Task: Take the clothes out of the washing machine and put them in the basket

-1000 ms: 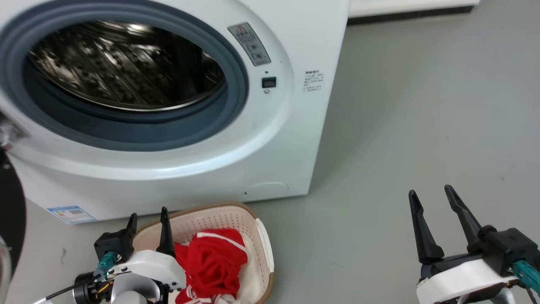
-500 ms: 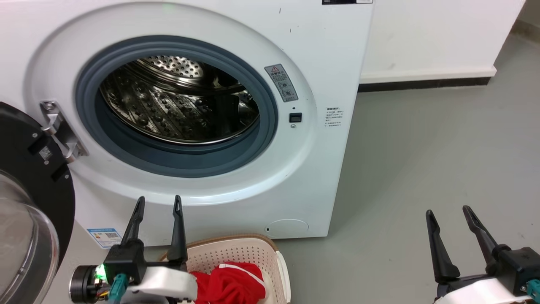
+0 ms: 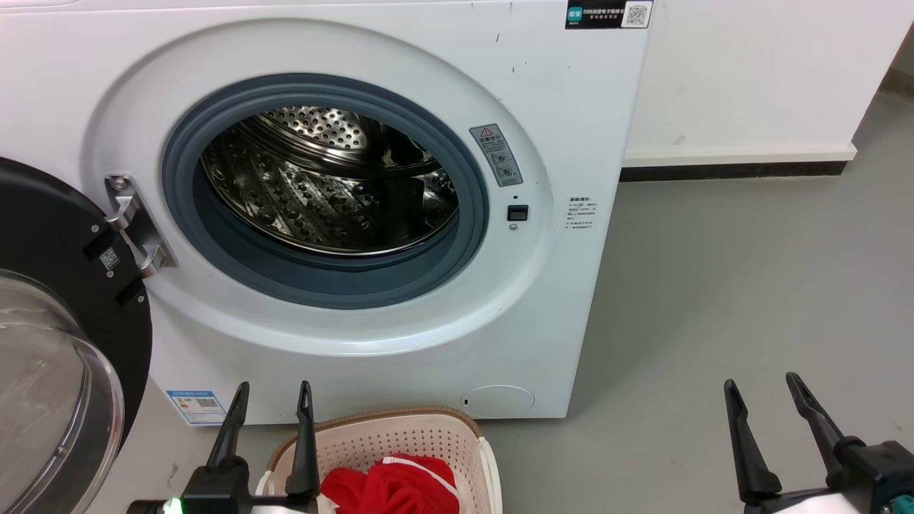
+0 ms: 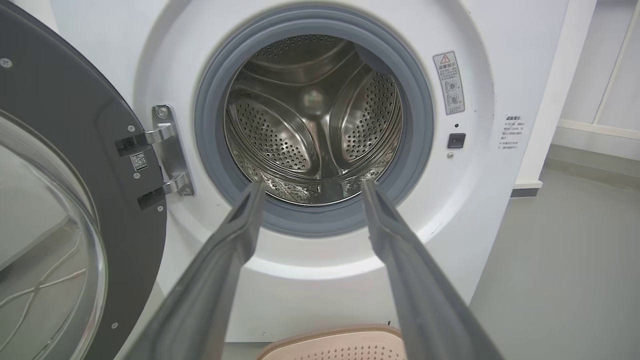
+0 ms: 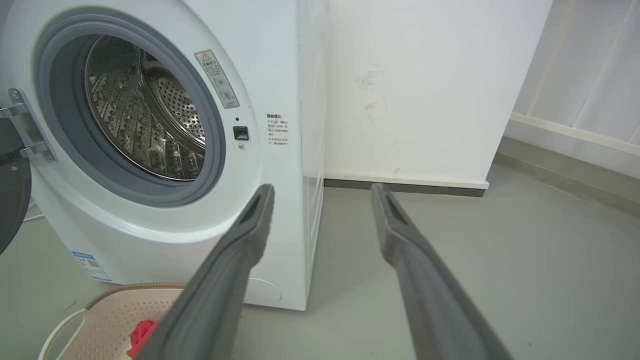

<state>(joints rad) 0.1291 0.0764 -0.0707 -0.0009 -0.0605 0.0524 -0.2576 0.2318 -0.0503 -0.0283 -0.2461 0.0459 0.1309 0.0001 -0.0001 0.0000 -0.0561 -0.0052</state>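
1. The door (image 3: pixel 68 228) stands swung wide open, up and to the left of the left gripper (image 3: pixel 273 387), well out of its path.
2. The left gripper's two fingers are spread apart with nothing between them. It hangs low in front of the washing machine (image 3: pixel 571 128). In the left wrist view its fingers point straight at the porthole, tips framing the lower rim.
3. The basket (image 3: pixel 385 442) sits on the floor just to the right of and below the left gripper, close against the machine's foot. The clothes (image 3: pixel 393 489), a red bundle with a white stripe, lie inside it, beside that gripper's right finger.
4. The drum (image 4: pixel 310 110) is ahead of and above the left gripper. What can be seen of it is bare perforated steel, though its nearest bottom part is hidden behind the grey seal.
5. The right gripper (image 3: pixel 760 380) hovers over bare floor (image 3: pixel 750 271), well to the right of the machine. Its fingers are also parted and empty.
6. Judging by this, the step in hand is the return to the drum after a drop-off, and the task looks close to done.
7. The next move calls for the left gripper to go forward and up through the porthole, clear of the seal, and check the hidden bottom of the drum. Any garment there needs a firm pinch before it is drawn back down to the basket.
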